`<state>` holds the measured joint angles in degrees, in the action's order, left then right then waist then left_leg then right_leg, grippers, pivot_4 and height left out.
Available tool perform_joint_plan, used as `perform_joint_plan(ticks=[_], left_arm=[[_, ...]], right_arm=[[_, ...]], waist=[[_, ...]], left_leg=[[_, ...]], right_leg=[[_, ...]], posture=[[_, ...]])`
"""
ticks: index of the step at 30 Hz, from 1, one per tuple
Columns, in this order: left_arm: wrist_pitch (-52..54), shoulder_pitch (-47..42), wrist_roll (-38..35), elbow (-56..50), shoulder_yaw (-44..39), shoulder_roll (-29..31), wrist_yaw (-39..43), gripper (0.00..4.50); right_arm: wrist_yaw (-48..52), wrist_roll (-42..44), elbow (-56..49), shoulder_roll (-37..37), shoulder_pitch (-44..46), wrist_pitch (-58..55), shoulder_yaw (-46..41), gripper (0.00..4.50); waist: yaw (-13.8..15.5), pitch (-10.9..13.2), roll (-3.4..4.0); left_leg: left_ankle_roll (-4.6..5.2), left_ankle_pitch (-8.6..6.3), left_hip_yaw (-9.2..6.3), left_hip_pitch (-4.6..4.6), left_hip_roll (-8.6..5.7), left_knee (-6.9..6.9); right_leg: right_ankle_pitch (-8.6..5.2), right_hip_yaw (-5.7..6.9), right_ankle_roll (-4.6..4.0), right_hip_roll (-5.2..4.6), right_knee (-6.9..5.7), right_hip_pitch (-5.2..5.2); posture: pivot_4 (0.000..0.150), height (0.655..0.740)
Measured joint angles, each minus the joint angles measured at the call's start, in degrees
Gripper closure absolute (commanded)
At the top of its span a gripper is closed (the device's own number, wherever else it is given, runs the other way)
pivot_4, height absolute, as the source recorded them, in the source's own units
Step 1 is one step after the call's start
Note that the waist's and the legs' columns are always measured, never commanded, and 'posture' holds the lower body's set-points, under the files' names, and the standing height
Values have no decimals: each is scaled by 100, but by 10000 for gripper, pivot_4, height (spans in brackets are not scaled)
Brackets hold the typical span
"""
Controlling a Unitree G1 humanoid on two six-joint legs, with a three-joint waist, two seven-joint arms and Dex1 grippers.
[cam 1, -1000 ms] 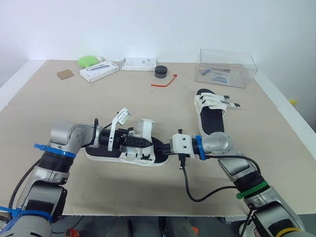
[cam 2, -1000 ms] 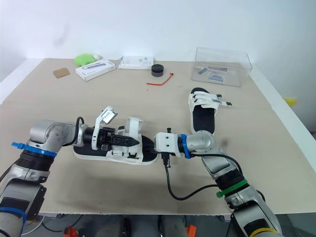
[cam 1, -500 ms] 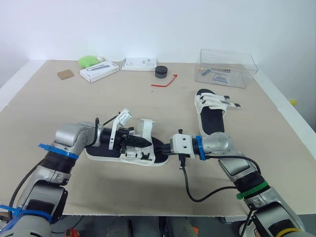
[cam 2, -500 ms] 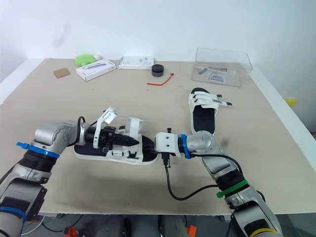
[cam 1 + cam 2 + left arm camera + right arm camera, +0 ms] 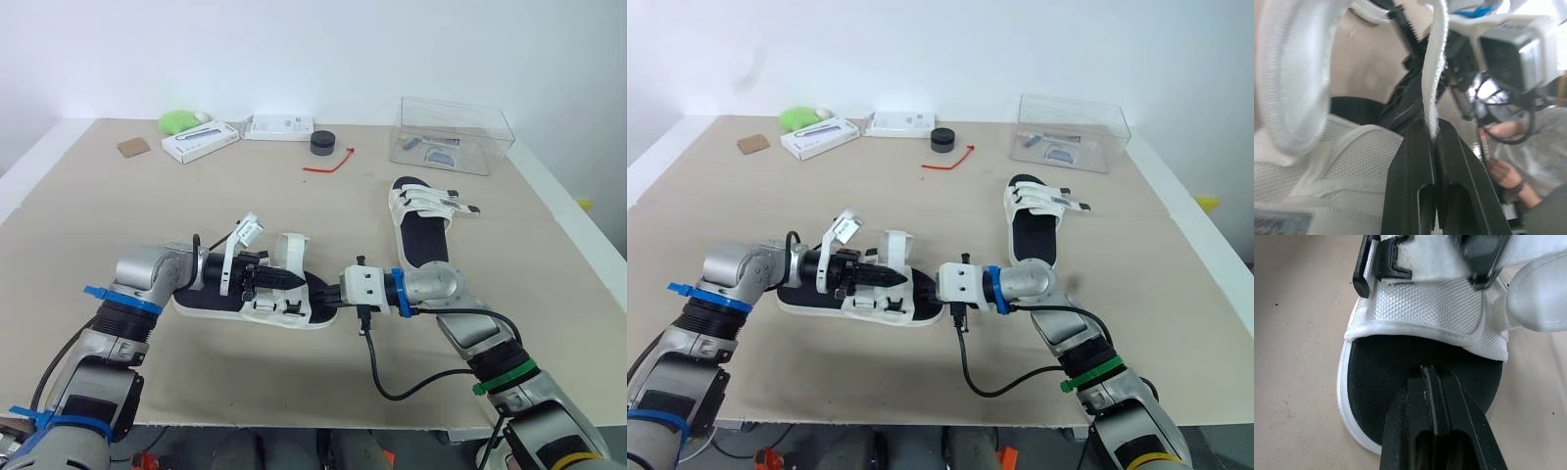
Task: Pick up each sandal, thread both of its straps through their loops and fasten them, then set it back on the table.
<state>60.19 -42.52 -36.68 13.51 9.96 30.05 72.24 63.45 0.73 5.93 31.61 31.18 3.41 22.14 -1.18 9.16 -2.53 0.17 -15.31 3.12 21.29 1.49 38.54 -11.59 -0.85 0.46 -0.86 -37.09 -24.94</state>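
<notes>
A white sandal with a black footbed [image 5: 211, 299] lies on the table near the front. My left gripper [image 5: 290, 282] reaches along it from the heel side and is shut on a white strap [image 5: 1434, 73], which is pinched between the black fingers [image 5: 1415, 161]. Another loose strap end [image 5: 245, 231] sticks up above the sandal. My right gripper [image 5: 326, 293] is shut, with its tips resting on the footbed at the toe end [image 5: 1400, 372]. The second sandal [image 5: 421, 220] lies further back on the right, its straps lying across it.
A clear plastic box [image 5: 453, 135] stands at the back right. A red tie [image 5: 328, 163], a black puck [image 5: 321, 143], two white boxes [image 5: 200, 141] [image 5: 281, 126], a green object [image 5: 176, 121] and a brown card [image 5: 130, 147] lie along the back. A person's hand [image 5: 1503, 171] shows beyond the table.
My left forearm has shifted a little to the right, closer along the sandal. The sandal and the right gripper have stayed where they were.
</notes>
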Motion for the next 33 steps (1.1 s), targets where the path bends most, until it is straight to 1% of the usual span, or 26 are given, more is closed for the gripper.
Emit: perform_joint_plan(ticks=[21, 30, 33], left_arm=[[400, -105, -259, -50, -89, 64, 268, 44797], [393, -85, -253, -155, 104, 203, 450, 44797], [255, -43, -143, -196, 210, 233, 447, 44797]], right_arm=[[11, 0, -3, 1, 11, -1, 4, 45000], [14, 0, 5, 1, 32, 0, 17, 45000], [14, 0, 6, -1, 32, 0, 19, 45000]], waist=[[-1, 1, 0], [-2, 1, 0], [-2, 1, 0]], left_leg=[[2, -3, -4, 3, 2, -1], [2, -3, -5, 3, 3, -2], [2, -3, -5, 2, 3, -2]], right_leg=[[-5, 5, -3, 2, 0, -2], [-6, 6, -4, 2, -1, -3], [-6, 5, -4, 2, 0, -2]], posture=[[1500, 7400], [1500, 7400], [1500, 7400]])
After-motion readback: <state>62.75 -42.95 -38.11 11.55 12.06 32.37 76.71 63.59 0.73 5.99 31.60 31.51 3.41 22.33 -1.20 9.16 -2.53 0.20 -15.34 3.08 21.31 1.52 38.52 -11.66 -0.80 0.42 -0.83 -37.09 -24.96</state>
